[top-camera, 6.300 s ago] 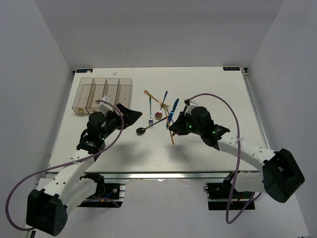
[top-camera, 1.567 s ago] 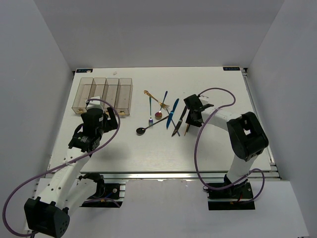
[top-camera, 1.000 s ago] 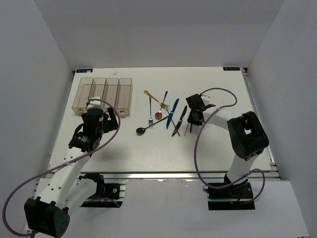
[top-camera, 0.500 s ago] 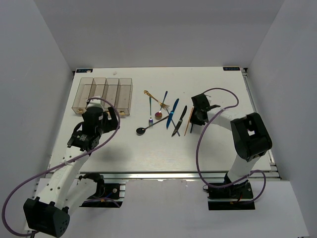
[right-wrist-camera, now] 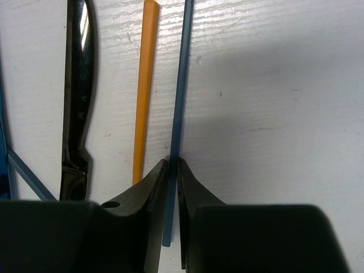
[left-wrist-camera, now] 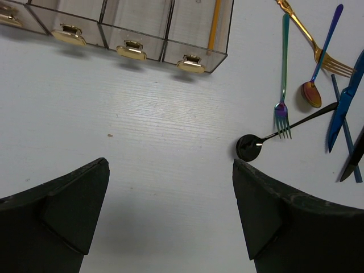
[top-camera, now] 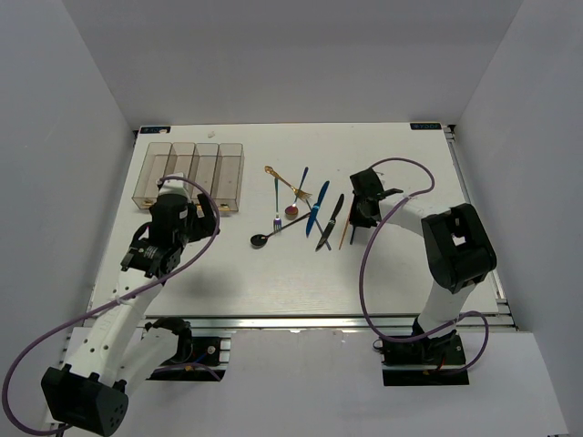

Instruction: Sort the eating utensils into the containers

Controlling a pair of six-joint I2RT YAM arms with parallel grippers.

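Right jaws: pressed onto a grey-blue chopstick [right-wrist-camera: 177, 96], pinching it a little way up from 1 end.
Grey-blue chopstick: straight, very slim and matte; it lies right of the worktop's middle.
Orange chopstick [right-wrist-camera: 145, 85]: just beside the pinched one and nearly parallel, not touching it; matte, with a blunt tip.
Black knife [right-wrist-camera: 79, 85]: next over from the orange chopstick; glossy, with a curved handle that narrows to the blade.
Blue knife [top-camera: 317, 208]: slim with a metallic sheen, just left of the black knife at the worktop's middle.
Black spoon [left-wrist-camera: 273, 139]: shiny round bowl and thin handle; its handle meets the tines of the green fork [left-wrist-camera: 282, 68].
Green fork: slender, its sheen shifting from teal to purple at the tines.
Gold fork [left-wrist-camera: 313, 42]: polished, with an ornate handle; it lies nearest the far edge.
Purple spoon [left-wrist-camera: 321, 57]: thin handle and iridescent oval bowl, crossing the gold fork.
Left jaws: spread wide and holding nothing; the 2 dark, matte, wedge-shaped fingers [left-wrist-camera: 57, 210] hang over bare worktop near the containers.
Containers [top-camera: 205, 159]: 4 narrow bins of clear brownish plastic, joined in a row near the far left corner, each with a gold mark at its near end.
Second orange chopstick [left-wrist-camera: 215, 23]: inside the bin at the right end of the row.
Worktop [top-camera: 273, 282]: white, with a faint grain.
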